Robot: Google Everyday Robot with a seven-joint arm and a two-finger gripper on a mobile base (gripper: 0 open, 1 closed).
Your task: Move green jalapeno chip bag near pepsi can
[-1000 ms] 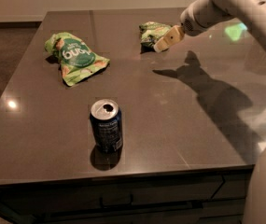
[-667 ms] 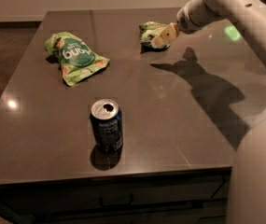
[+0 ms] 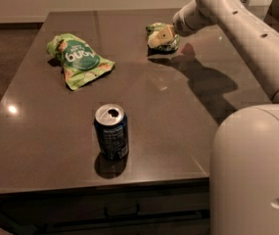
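gripper [image 3: 162, 35] on jalapeno bag [image 3: 170, 45], far side of table [image 3: 188, 131]; hold cannot be told | can [image 3: 112, 133] front centre, print unreadable | big bag [image 3: 79, 60] far left, white lettering

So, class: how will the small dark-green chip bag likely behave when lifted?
The chip bag looks crinkled, so probably floppy and light, crumpling if squeezed. Lying flat, it shouldn't roll. The hand is at it, far side of the table.

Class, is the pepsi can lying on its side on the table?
No, the pepsi can stands upright on its base, while the gripper is at the green jalapeno chip bag.
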